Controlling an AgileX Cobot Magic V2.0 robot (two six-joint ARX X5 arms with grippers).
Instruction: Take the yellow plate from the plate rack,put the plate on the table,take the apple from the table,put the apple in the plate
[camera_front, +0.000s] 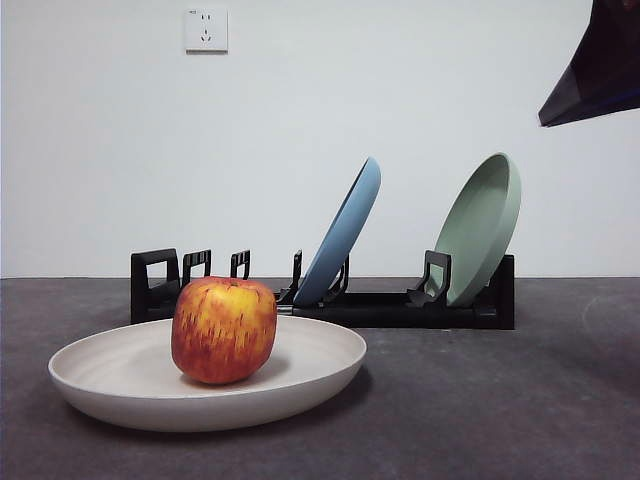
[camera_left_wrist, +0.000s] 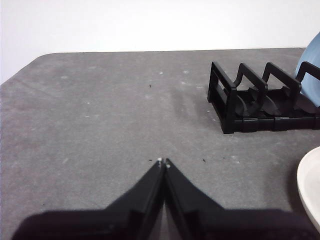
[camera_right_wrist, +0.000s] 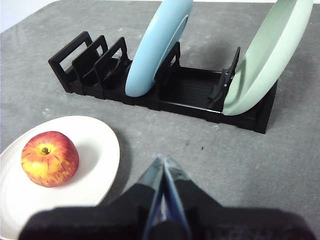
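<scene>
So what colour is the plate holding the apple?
Cream, pale beige-yellow plate; clearest in the right wrist view.

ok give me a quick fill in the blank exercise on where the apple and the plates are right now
1. The apple sits in the ____ plate, which lies flat on the table.
2. Two plates stand in the plate rack: the sage-green plate and the ____ one.
3. The left gripper and the right gripper both have their jaws ____.

Missing words: yellow; blue; shut
</scene>
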